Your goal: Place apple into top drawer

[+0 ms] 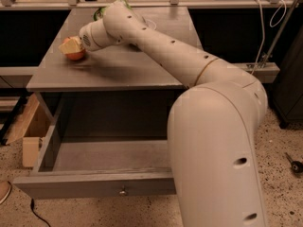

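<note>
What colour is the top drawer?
The top drawer is grey (camera view); the gripper is at the apple.

The gripper point(71, 47) is closing around the apple point(76, 56) on the tabletop point(123, 72), with the top drawer point(94, 187) open below.

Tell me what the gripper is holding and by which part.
Cannot tell; the gripper is against the top of the small round red-orange apple, over the grey tabletop.

The gripper point(71, 46), at the left side of the tabletop point(118, 72), covers part of the apple point(75, 56). The arm point(165, 46) hides the right end of the top drawer point(94, 186) and most of a green object point(99, 12).
</note>
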Tool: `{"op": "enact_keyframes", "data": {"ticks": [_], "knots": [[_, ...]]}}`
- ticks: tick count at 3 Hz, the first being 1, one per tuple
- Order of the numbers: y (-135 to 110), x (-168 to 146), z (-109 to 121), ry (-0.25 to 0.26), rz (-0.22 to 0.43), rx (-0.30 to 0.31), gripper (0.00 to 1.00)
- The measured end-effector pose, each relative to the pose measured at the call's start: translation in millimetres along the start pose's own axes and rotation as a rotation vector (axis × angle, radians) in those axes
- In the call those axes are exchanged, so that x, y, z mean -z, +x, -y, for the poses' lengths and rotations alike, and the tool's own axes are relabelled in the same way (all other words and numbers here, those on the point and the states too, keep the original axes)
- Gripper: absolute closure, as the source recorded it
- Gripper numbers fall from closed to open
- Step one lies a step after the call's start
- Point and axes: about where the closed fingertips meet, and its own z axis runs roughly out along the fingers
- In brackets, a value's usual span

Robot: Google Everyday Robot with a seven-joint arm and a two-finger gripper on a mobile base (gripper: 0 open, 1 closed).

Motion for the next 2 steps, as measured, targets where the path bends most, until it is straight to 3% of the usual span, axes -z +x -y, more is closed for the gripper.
{"op": "enact_keyframes", "data": {"ticks": [1,2], "knots": [[-0.3,19.6,-12.4,-0.044,0.057,0.006,0.79],[4.0,69.0,-26.1,-0.084,0.141,0.029,1.00]]}}
